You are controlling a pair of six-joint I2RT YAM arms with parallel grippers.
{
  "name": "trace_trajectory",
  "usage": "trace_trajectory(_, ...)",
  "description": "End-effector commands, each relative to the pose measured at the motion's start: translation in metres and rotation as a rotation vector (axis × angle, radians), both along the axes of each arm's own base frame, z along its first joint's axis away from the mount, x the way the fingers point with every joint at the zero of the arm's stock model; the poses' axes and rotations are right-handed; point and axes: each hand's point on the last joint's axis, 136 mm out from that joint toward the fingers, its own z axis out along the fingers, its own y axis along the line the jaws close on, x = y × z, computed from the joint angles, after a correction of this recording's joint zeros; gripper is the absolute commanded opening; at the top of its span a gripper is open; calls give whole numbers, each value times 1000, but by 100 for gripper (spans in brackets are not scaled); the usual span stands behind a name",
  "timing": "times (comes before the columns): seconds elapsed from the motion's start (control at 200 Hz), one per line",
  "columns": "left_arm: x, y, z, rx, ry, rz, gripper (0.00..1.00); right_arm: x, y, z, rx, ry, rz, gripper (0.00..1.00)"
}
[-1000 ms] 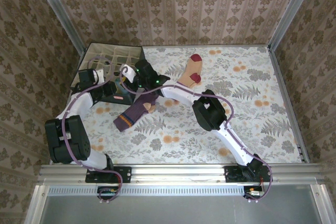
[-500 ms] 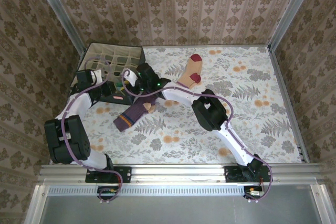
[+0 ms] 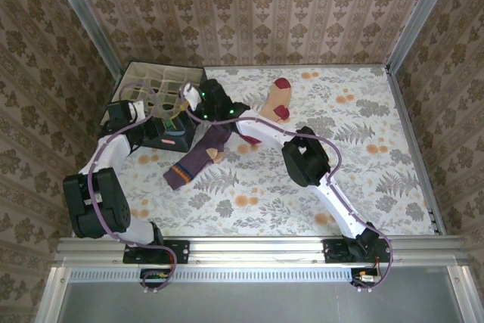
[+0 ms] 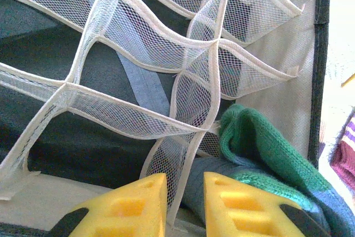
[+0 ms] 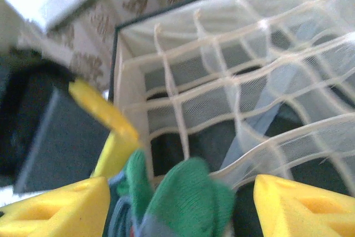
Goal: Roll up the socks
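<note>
Blue-grey sock (image 5: 183, 192) with the green toe lay bundled in an edge compartment of the dark box (image 3: 151, 81), between the wide-open right fingers (image 5: 55, 209), which should best lift straight up, clear of the mesh divider (image 4: 183, 154) that the left fingers (image 4: 127, 209) narrowly enclosed, whether pinching it I could not tell.

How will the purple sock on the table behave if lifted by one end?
The purple sock lies limp and flat, so it would likely droop, not stay stiff. Being flat knit, it probably slides when pushed rather than rolls.
</note>
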Motion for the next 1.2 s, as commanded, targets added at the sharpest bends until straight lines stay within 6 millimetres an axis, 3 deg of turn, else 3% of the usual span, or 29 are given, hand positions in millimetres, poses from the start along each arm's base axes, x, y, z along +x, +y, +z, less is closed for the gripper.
trace_trajectory(0.0, -5, 3, 11, 0, 8, 5, 23, 9, -10, 44, 63, 49, -45, 68)
trace_trajectory(0.21, -7, 2, 18, 2, -5, -4, 24, 0, -9, 44, 37, 104, -51, 64)
trace_trajectory(0.415, -7, 2, 13, -5, 1, 6, 24, -30, 15, 25, -13, 138, -1, 35)
trace_trajectory(0.525, -6, 1, 12, -10, 0, 5, 24, -37, 28, 9, -24, 164, 20, 31)
trace_trajectory(0.785, -10, 4, 4, -3, 24, 14, 24, -29, 38, -34, -56, 231, 14, 31)
trace_trajectory(1.045, -13, 6, -1, -6, 39, 22, 24, -11, 22, -85, -138, 281, -77, 29)
trace_trajectory(1.195, -14, 7, -1, -5, 41, 22, 24, 5, 8, -97, -204, 242, -169, 29)
